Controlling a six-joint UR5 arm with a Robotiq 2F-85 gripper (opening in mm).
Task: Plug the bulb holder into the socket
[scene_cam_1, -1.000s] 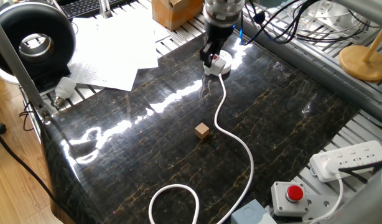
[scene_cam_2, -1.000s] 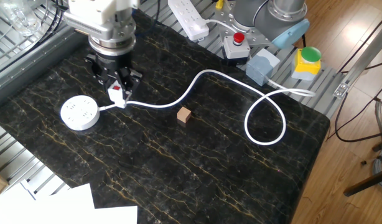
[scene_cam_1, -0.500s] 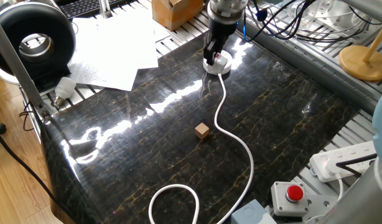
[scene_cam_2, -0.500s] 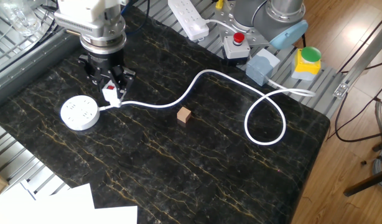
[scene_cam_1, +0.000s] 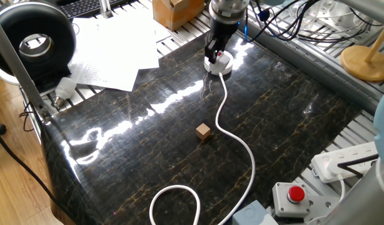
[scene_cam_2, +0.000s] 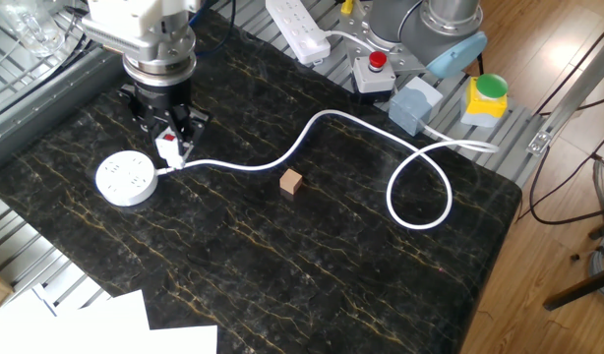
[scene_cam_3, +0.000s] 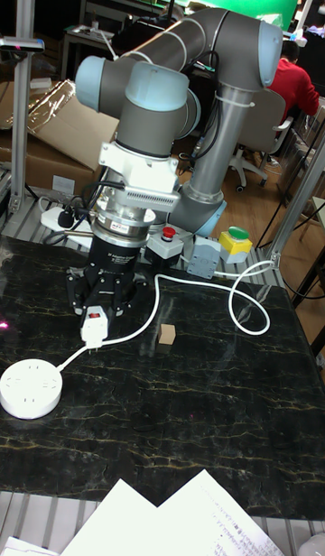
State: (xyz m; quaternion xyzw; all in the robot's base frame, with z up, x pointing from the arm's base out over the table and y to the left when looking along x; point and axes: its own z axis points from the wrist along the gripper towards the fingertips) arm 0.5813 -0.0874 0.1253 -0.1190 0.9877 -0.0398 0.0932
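Figure: the pincer (scene_cam_2: 168, 147) is clamped on the bulb holder (scene_cam_2: 167, 148), carrying it clear of the worktop (scene_cam_2: 282, 256) with its red patch facing the other fixed view. In that view and the tall fixed view the bulb holder (scene_cam_3: 93, 325) hangs just beside the socket (scene_cam_2: 126, 178), above the point where the cord (scene_cam_2: 312, 128) leaves the puck, and is not yet over the socket's holes. In one fixed view the pincer (scene_cam_1: 215, 57) overlaps the socket (scene_cam_1: 219, 64), so alignment cannot be judged there. The socket (scene_cam_3: 31, 389) lies near one corner of the worktop, at the end far from the looped cord. The wooden cube (scene_cam_2: 291, 181) sits near the middle of the worktop, well apart from the work.

Risks, as judged: the socket lies loose, so an off-centre descent would likely push or tip it rather than seat the pins. Pin orientation is hidden; a rotational mismatch would jam against the face. Descending where it now hangs would press the cord instead.
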